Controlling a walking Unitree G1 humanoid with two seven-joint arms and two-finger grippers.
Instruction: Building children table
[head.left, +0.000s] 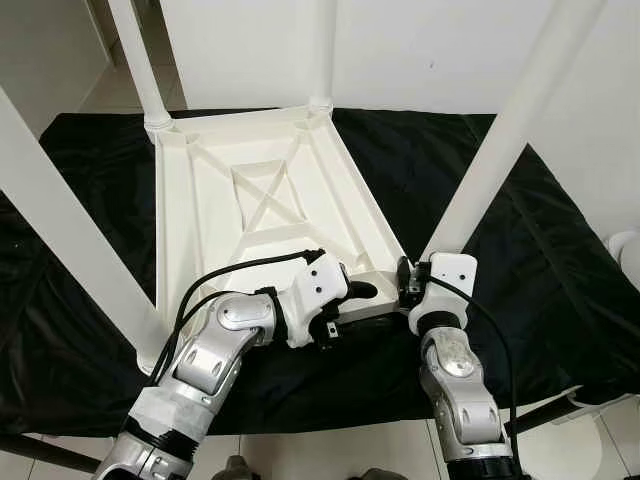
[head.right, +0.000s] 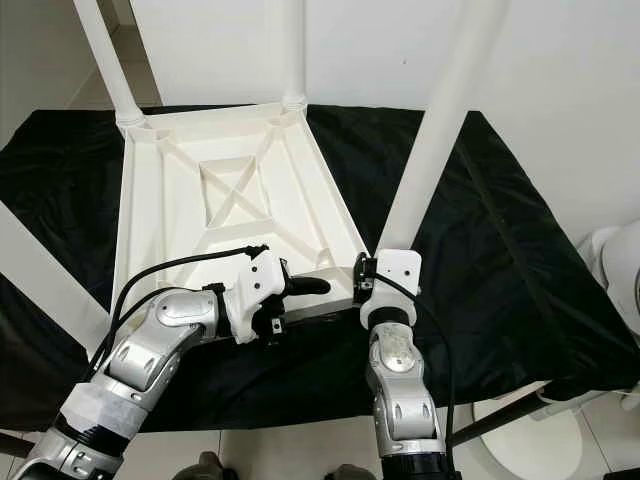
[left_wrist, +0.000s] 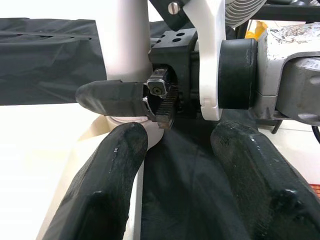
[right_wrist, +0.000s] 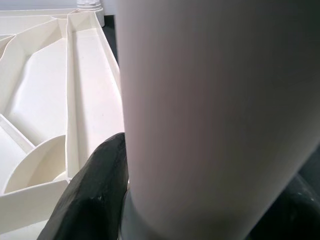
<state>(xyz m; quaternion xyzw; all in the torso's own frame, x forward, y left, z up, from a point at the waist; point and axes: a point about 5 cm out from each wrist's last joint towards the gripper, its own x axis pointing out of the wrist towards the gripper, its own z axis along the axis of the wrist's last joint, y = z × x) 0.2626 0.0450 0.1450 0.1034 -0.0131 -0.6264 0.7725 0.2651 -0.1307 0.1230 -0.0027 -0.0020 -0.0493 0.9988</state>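
Right end effector (head.left: 408, 283) clamps near-right leg (head.left: 500, 150); leg hides its fingertips.
Left end effector (head.left: 362, 292) wide beside it; upturned table (head.left: 270, 200), 4 legs cropped, black cloth (head.left: 520, 270).

Table legs (head.left: 505, 140) cut off at top edge, right end effector (head.left: 408, 283) fingertips hidden — behind leg

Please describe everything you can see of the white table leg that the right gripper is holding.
The leg is a smooth, round, white tube that looks like plastic. It stands a little tilted in the near right corner socket of the upturned white tabletop, which lies on a black cloth. The right gripper is shut on its base, one black finger on each side. The left gripper is open beside it.
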